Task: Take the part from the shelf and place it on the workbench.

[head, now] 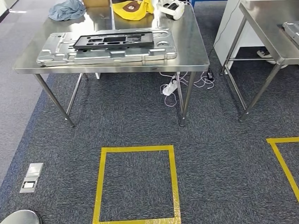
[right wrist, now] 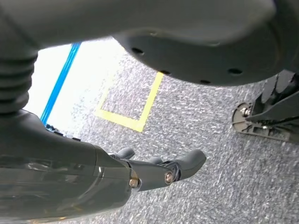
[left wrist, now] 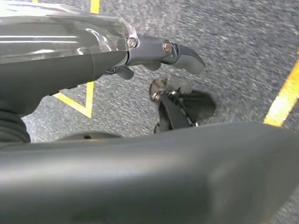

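- Steel table is well ahead of both hands, across a stretch of grey carpet, and it carries a big silvery stamped panel with a black frame part lying on top of it. Looks to me like the part is already on the bench, or the robot is between runs. No shelf in sight, so I can't say which.
- Left hand hangs down by the robot's side over the carpet, fingers fairly straight and slightly apart, holding nothing.
- Right hand is the same deal: hanging low, fingers extended and loose, nothing in them. A yellow tape corner sits on the floor beyond its fingertips.
- If the step in hand is walking or turning to the shelf, I'd keep both arms tucked down like this so they don't clip a table leg.
- The yellow tape square on the floor is probably a standing mark, so I'd line up on it before reaching for anything.
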{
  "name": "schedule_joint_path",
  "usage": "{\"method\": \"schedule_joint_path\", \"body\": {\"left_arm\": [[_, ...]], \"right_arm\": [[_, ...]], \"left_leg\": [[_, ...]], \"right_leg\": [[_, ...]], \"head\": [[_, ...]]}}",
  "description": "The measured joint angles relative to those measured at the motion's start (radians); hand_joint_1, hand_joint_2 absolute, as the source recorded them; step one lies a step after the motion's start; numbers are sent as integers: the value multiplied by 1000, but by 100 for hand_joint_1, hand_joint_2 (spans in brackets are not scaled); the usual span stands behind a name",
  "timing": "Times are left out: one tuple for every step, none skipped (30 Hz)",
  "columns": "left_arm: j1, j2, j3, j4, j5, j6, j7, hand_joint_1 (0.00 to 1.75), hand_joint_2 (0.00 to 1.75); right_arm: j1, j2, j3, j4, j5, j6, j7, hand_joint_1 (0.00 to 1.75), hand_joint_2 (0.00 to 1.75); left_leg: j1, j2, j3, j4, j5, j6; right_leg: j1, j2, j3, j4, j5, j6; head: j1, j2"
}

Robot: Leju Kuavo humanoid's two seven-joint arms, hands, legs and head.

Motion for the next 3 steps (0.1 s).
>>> {"method": "schedule_joint_path", "body": {"left_arm": [[-1, 0, 0, 0, 0, -3, -2, 0, 175], [-1, 0, 0, 0, 0, -6, -2, 0, 175], [-2, 0, 0, 0, 0, -7, -3, 0, 175]], "right_arm": [[-1, 0, -3, 0, -1, 2, 0, 0, 175], [-2, 0, -6, 0, -2, 3, 0, 0, 175], [-2, 0, -8, 1, -2, 4, 0, 0, 175]], "left_leg": [[-1, -1, 25, -59, 28, 3], [-3, -2, 39, -96, 41, 7], [-4, -2, 43, -107, 42, 9]], "right_leg": [[1, 1, 0, 1, 0, 3], [2, 1, -2, 2, 2, 8], [3, 1, -4, 3, 2, 11]], "head": [[0, 0], [0, 0], [1, 0]]}}
